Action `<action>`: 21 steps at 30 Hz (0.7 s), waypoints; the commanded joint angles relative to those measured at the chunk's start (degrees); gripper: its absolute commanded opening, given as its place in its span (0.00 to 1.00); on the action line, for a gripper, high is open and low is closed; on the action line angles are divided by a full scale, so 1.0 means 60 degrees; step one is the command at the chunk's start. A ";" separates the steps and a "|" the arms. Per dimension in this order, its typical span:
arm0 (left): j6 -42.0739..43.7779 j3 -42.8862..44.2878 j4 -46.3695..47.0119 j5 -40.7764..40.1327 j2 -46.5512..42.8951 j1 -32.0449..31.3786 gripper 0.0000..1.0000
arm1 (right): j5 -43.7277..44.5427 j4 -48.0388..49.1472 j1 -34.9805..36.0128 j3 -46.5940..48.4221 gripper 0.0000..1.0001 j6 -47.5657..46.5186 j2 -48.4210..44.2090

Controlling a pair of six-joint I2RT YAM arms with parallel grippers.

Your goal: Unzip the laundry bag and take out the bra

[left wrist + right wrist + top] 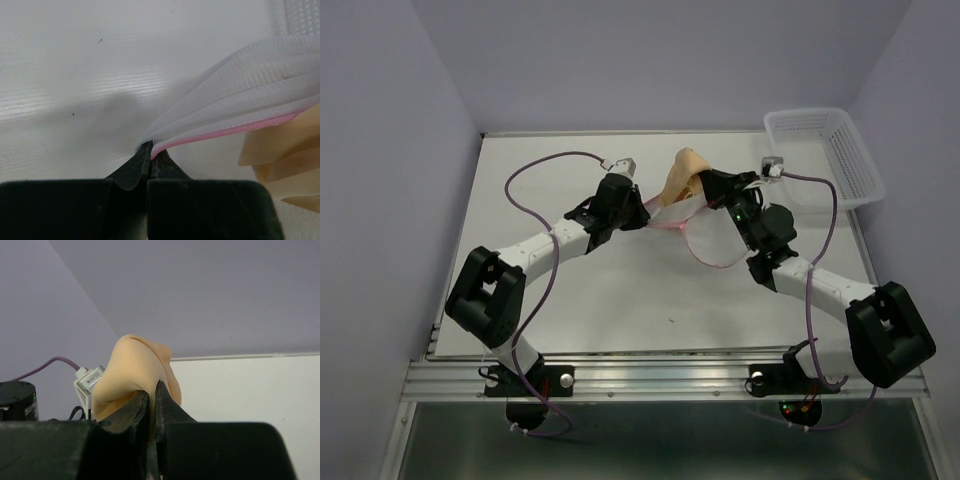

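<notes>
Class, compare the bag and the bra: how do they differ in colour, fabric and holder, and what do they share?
Colour: the bag is white with a pink zipper rim; the bra is plain beige.
Fabric: the bag is see-through mesh; the bra is opaque.
Holder: the left pincer grips the bag's rim; the right pincer grips the bra.
Shared: both are soft and limp, each clamped in one pincer.

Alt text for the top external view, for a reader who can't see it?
The right gripper holds the beige bra up, next to the pink-rimmed mesh laundry bag, whose edge the left gripper pinches. A white lattice basket sits at the far right corner of the table.
</notes>
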 commanded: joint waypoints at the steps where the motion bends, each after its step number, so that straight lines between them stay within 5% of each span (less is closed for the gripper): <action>1: 0.0035 -0.0084 -0.0035 0.0015 -0.0444 0.0096 0.00 | -0.1313 0.1418 -0.0014 0.1207 0.01 -0.0198 0.0235; 3: 0.0123 0.0135 0.0067 -0.0084 -0.0445 0.0009 0.00 | -0.2735 0.2114 -0.0014 0.1399 0.01 -0.0025 0.1080; 9: 0.0168 0.0342 0.0023 -0.0099 -0.0064 -0.0007 0.00 | -0.2570 0.2938 -0.0014 0.1795 0.01 0.0812 0.1657; 20: -0.0198 -0.0274 0.0463 0.0018 0.0112 -0.0022 0.00 | 0.0797 0.2049 -0.0101 0.2777 0.01 0.1687 0.1454; 21: -0.0199 -0.0245 0.0478 -0.0026 0.0156 -0.0022 0.00 | 0.1931 0.1553 -0.0102 0.2806 0.02 0.2272 0.1337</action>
